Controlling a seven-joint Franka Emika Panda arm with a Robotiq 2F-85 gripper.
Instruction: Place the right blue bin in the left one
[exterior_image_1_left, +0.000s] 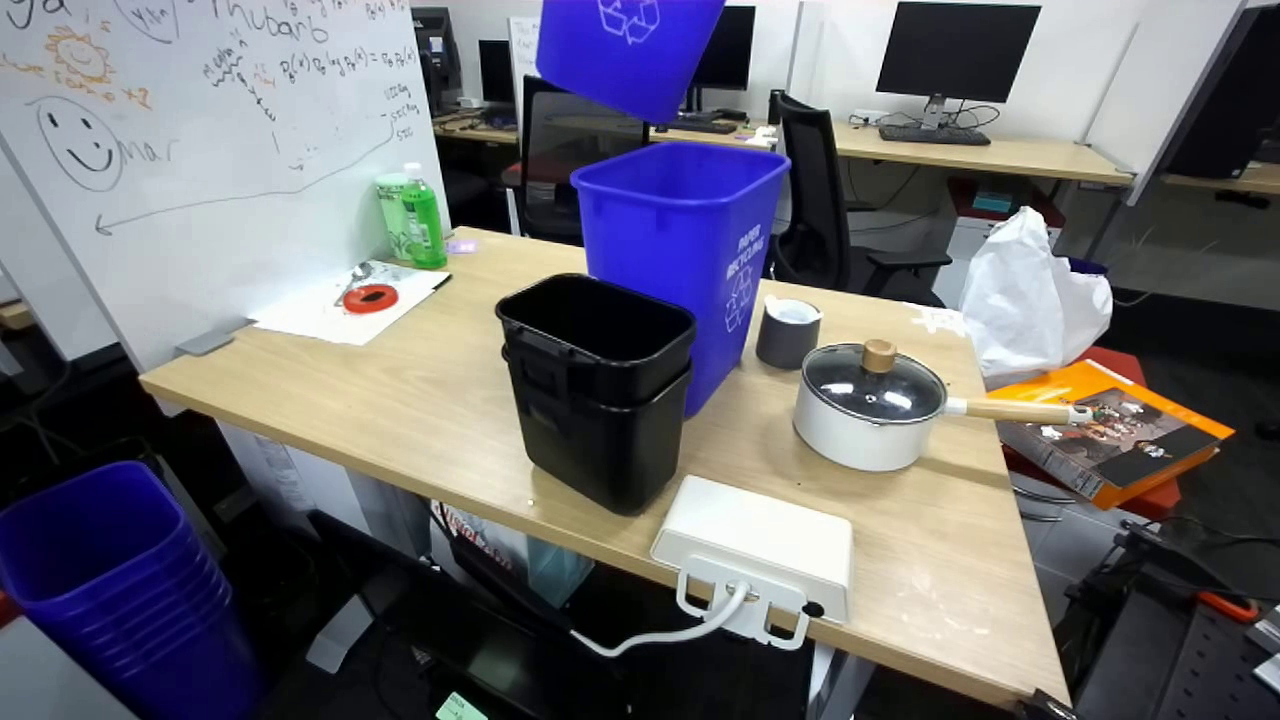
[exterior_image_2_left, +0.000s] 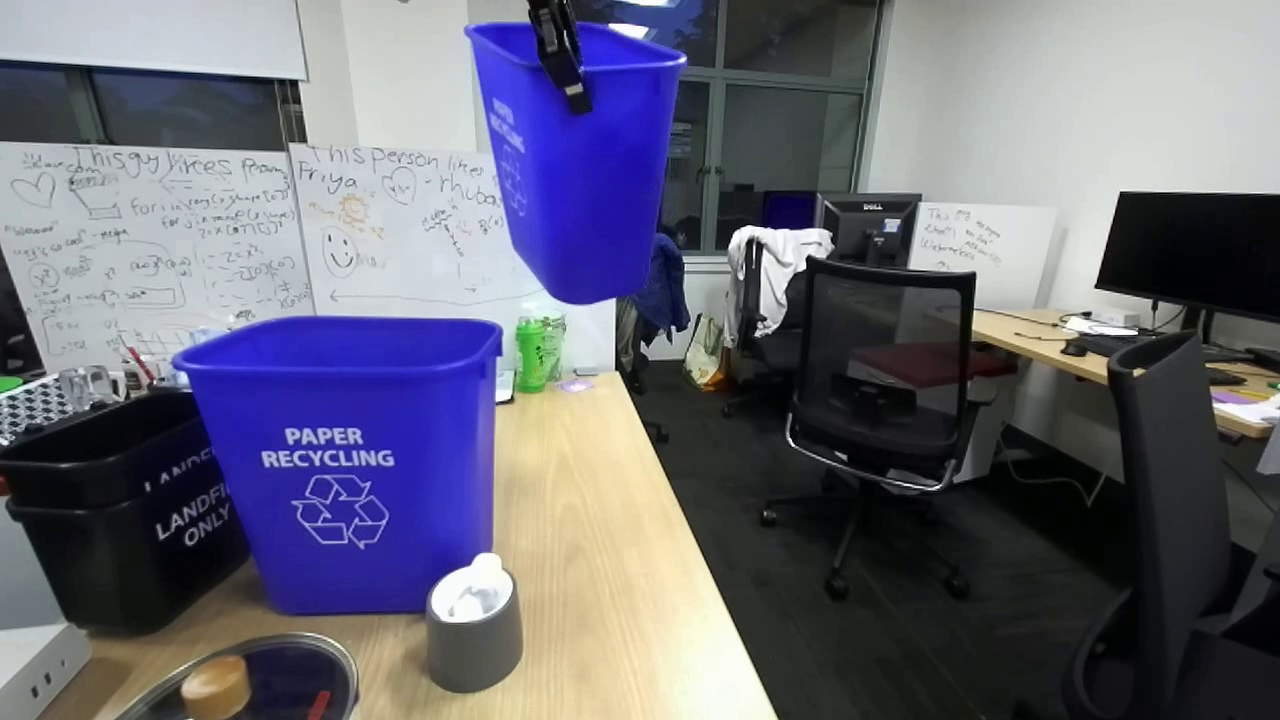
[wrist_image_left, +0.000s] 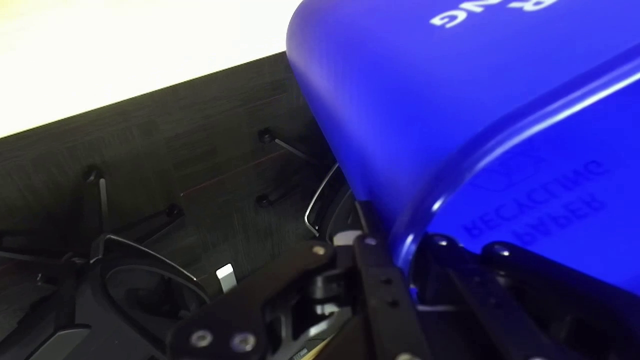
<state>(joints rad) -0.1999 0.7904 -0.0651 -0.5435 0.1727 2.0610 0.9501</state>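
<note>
The right blue bin (exterior_image_1_left: 628, 62) hangs in the air above the table, slightly tilted, in both exterior views (exterior_image_2_left: 590, 185); its top is cut off in an exterior view. My gripper (exterior_image_2_left: 573, 85) is shut on its rim, one finger outside the wall and one inside. The wrist view shows the jaws (wrist_image_left: 397, 245) on the rim of this bin (wrist_image_left: 400, 115); the inner fingertip is hidden. The left blue bin (exterior_image_1_left: 670, 235) stands upright on the table, its mouth open upward; it also shows in an exterior view (exterior_image_2_left: 435, 440) with white recycling print. The held bin is higher and apart from it.
Nested black bins (exterior_image_1_left: 605, 440) stand beside the left blue bin. A grey cup (exterior_image_1_left: 787, 340), a lidded white pot (exterior_image_1_left: 865, 430) and a white box (exterior_image_1_left: 760, 530) are on the table (exterior_image_1_left: 400, 400). A whiteboard (exterior_image_1_left: 230, 200) and green bottle (exterior_image_1_left: 425, 225) are at one end.
</note>
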